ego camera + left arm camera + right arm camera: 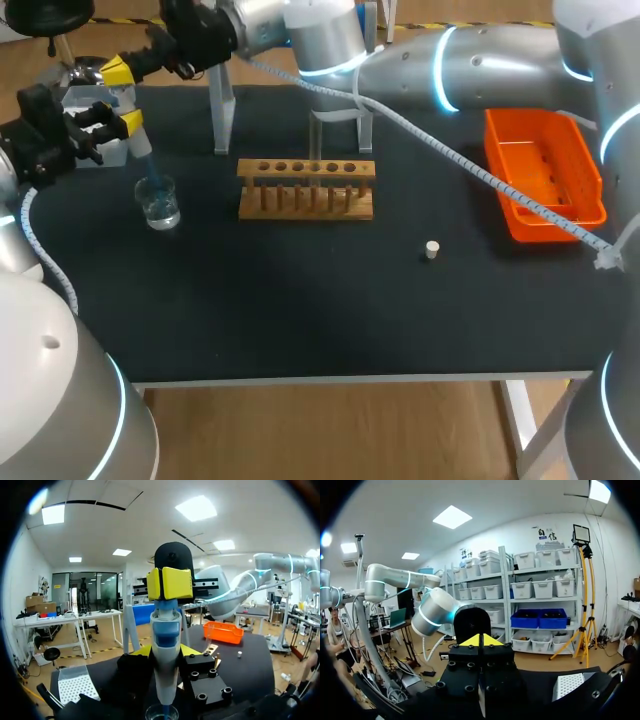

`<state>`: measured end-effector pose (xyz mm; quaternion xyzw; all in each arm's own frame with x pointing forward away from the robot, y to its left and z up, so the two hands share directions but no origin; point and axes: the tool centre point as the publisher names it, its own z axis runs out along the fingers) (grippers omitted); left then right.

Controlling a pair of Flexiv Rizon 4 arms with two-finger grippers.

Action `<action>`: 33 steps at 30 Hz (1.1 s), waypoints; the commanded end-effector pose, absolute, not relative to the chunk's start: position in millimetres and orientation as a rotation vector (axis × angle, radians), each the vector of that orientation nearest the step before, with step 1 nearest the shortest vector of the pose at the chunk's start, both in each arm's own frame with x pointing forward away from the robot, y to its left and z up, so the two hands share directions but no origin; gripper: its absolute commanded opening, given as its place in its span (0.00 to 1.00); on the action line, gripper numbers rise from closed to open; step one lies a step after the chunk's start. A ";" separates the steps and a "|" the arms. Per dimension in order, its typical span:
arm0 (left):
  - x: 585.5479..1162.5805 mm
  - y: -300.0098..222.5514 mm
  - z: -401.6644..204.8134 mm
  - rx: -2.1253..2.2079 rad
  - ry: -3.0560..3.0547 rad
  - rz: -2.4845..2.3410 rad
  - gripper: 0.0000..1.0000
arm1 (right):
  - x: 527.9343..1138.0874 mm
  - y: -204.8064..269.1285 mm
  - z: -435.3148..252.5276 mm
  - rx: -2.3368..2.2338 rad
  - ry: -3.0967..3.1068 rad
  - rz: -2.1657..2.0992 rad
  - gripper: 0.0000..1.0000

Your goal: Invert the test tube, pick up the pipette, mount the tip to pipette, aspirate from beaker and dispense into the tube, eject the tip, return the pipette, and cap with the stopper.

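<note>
My left gripper (125,125) is shut on the white and blue pipette (138,148), held upright over the glass beaker (158,203). The pipette's tip dips into the beaker's liquid. In the left wrist view the pipette (165,665) stands between my left gripper's (165,652) fingers, with the beaker (161,713) under it. My right gripper (118,70) reaches across from the right, shut, its yellow tips (170,583) resting on the pipette's top. A clear test tube (315,150) stands in the wooden rack (306,190). The white stopper (431,250) lies on the mat.
An orange bin (545,178) sits at the right of the table. A pipette stand (220,110) rises behind the rack's left end. The white tip box (75,682) lies beside my left gripper. My right arm and its cable span the table's back.
</note>
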<state>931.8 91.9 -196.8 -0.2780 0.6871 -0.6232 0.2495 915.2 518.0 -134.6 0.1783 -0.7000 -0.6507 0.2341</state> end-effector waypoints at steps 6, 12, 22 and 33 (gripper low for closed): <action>932.9 91.4 -192.7 -0.757 1.868 -1.697 0.00 | 919.5 518.5 -149.1 0.507 -1.893 -1.760 0.00; 932.9 91.4 -192.7 -0.757 1.868 -1.697 0.00 | 919.5 516.6 -148.7 0.502 -1.896 -1.764 0.00; 932.9 91.4 -192.7 -0.757 1.868 -1.697 0.00 | 916.6 509.5 -117.1 0.547 -1.903 -1.804 0.44; 932.9 91.4 -192.7 -0.757 1.868 -1.697 0.00 | 913.9 466.0 -86.8 0.560 -1.979 -1.847 1.00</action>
